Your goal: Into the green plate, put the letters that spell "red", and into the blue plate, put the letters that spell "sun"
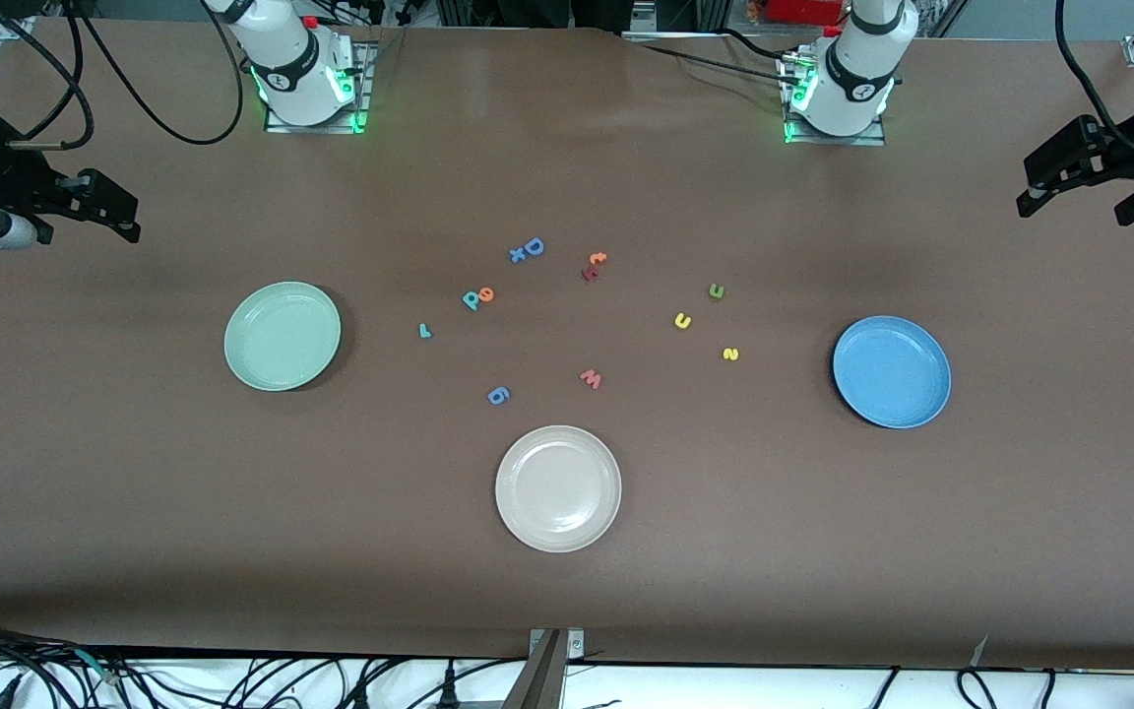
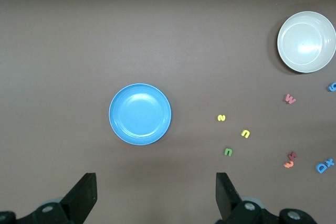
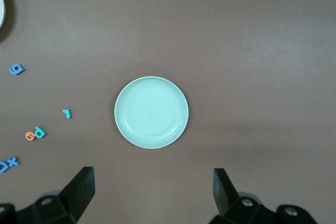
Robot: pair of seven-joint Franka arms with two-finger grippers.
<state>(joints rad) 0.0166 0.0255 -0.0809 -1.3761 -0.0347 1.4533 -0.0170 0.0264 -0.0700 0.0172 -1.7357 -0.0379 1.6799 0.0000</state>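
The pale green plate (image 1: pixel 282 335) lies toward the right arm's end, the blue plate (image 1: pixel 891 371) toward the left arm's end; both are empty. A teal "r" (image 1: pixel 424 331), teal "d" (image 1: pixel 472 299) and orange "e" (image 1: pixel 486 293) lie mid-table beside the green plate. A green "n" (image 1: pixel 716 290), yellow "u" (image 1: pixel 683 320) and yellow "s" (image 1: pixel 730 354) lie beside the blue plate. My left gripper (image 2: pixel 156 182) hangs open over bare table by the blue plate (image 2: pixel 140 114). My right gripper (image 3: pixel 152 178) hangs open by the green plate (image 3: pixel 151 112). Neither holds anything.
A beige-white plate (image 1: pixel 558 487) sits nearest the front camera, mid-table. Other loose letters lie in the middle: a blue "D" (image 1: pixel 534 246) with a blue "x", an orange and a dark red letter (image 1: pixel 594 266), a red "w" (image 1: pixel 591 378), a blue "g" (image 1: pixel 498 395).
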